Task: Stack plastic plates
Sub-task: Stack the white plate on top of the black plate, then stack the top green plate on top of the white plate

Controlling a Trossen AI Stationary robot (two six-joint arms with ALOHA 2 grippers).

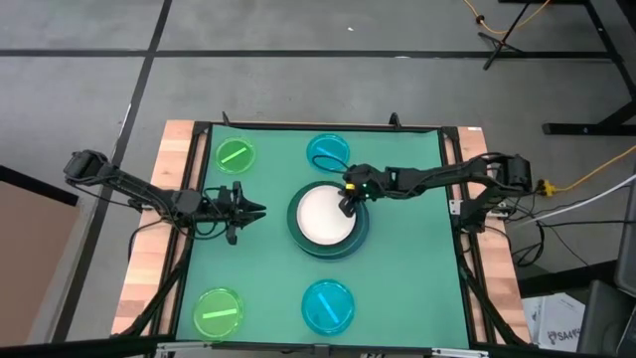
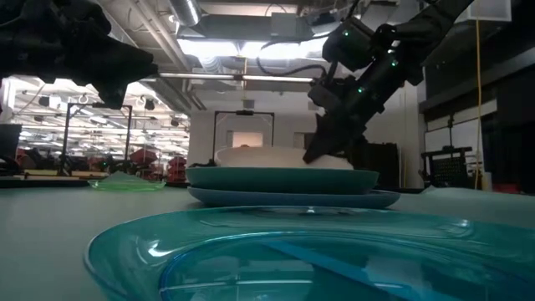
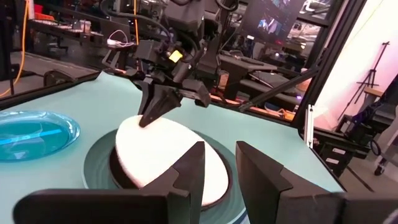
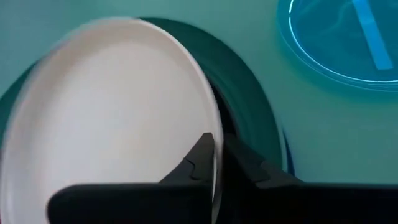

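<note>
A stack stands mid-table: the white plate [image 1: 323, 216] [image 4: 106, 112] on top, the black plate [image 3: 115, 169] under it, then the dark green plate [image 1: 362, 235] [image 4: 249, 99], with the slate-blue plate [image 2: 292, 199] at the bottom. My right gripper [image 1: 347, 206] [image 4: 217, 155] is shut on the white plate at the stack's far right side. My left gripper [image 1: 260, 211] [image 3: 217, 168] hovers open just left of the stack and touches nothing. Two lime-green plates [image 1: 236, 155] [image 1: 219, 311] and two cyan plates [image 1: 327, 151] [image 1: 328, 304] lie flat on the mat. My right gripper pinches the white plate's rim [image 4: 210, 121] on its far right side, one finger over the rim and one under it. The fingers [image 2: 316, 150] slant down from the table's right. The plate lies over the black plate, about level.
The green mat [image 1: 407, 288] covers the table inside a black frame with wooden side strips. The two lime-green plates sit near the mat's left corners, the two cyan plates behind and in front of the stack. The near cyan plate [image 2: 276, 251] fills the low view's foreground. Bare mat lies right of the stack.
</note>
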